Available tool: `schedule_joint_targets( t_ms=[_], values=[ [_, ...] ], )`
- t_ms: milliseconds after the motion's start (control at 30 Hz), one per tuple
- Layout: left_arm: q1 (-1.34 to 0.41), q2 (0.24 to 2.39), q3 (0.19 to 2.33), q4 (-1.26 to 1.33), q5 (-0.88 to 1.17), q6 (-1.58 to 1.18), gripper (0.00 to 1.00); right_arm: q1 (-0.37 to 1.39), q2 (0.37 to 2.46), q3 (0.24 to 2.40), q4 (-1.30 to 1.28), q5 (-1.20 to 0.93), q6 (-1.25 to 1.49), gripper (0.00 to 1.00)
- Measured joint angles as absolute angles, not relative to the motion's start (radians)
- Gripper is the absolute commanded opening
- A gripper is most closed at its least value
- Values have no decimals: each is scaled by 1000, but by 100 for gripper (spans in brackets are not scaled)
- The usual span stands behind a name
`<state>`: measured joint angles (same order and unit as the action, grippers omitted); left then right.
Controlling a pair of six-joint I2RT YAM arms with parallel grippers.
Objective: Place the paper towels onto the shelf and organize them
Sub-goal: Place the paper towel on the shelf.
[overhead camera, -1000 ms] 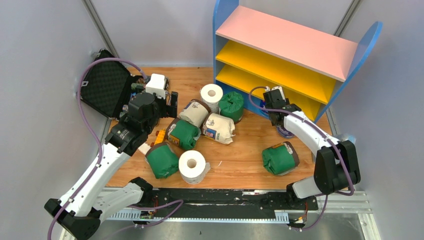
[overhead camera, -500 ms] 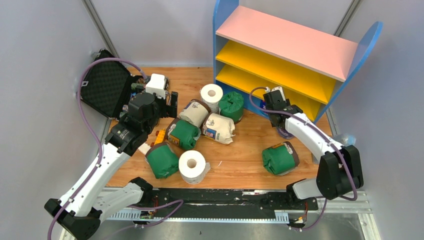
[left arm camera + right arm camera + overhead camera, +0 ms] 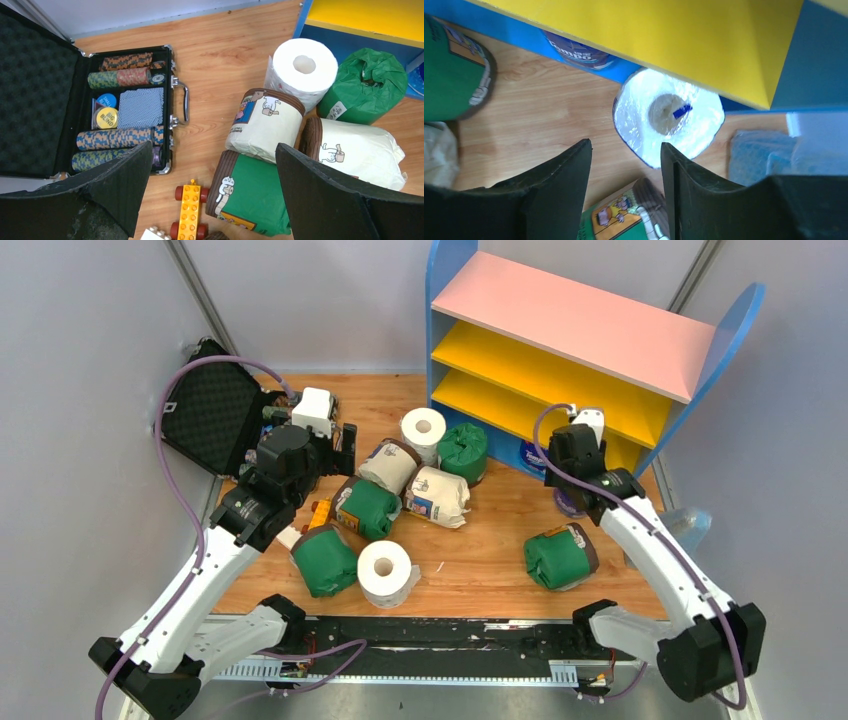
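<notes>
Right pincer (image 3: 625, 150) of mine has its fingers apart with nothing between them. It hangs over a clear-wrapped white roll (image 3: 669, 117) that stands on end on the table (image 3: 480, 540), at the foot of the shelf (image 3: 580, 325) near its right blue side. Left pincer (image 3: 214, 147) is spread wide and grips nothing, above the cluster of rolls mid-table.

I count ten paper towels, all down on the wood:
- four green rolls (image 3: 558, 557), one alone near my right arm and three in the cluster
- two cream rolls (image 3: 437, 495) with brown ends
- two bare white rolls (image 3: 385, 573), both standing on end
- the clear-wrapped one under my right pincer
- a blue roll (image 3: 574, 50), tucked at the front edge of the lowest yellow board

The shelf has one pink top board, two yellow boards and two blue side panels.

White lettering on the blue roll reads something like "Tempo". The cream rolls and some green rolls carry cartoon labels, but their small print is too fine for me to read.

Off to the left, one black case (image 3: 30, 100) lies open. It holds four rows of striped chips, a blue-patterned card deck, a blue disc and a yellow disc (image 3: 106, 117) marked "BIG BLIND". One orange brick car (image 3: 190, 217) sits just beside a labelled green roll.
</notes>
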<state>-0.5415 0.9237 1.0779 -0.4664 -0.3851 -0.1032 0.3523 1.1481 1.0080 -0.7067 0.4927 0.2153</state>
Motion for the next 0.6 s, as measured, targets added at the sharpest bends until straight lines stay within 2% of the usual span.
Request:
schedule_joint_targets(
  t_ms=[400,600],
  values=[
    [-542,924,1078,-466,-375,-104,100,352,955,790,-749,551,615,55],
    [-542,925,1077,-467,-372,-104,100,347,949,704,-758,629,769,49]
  ],
)
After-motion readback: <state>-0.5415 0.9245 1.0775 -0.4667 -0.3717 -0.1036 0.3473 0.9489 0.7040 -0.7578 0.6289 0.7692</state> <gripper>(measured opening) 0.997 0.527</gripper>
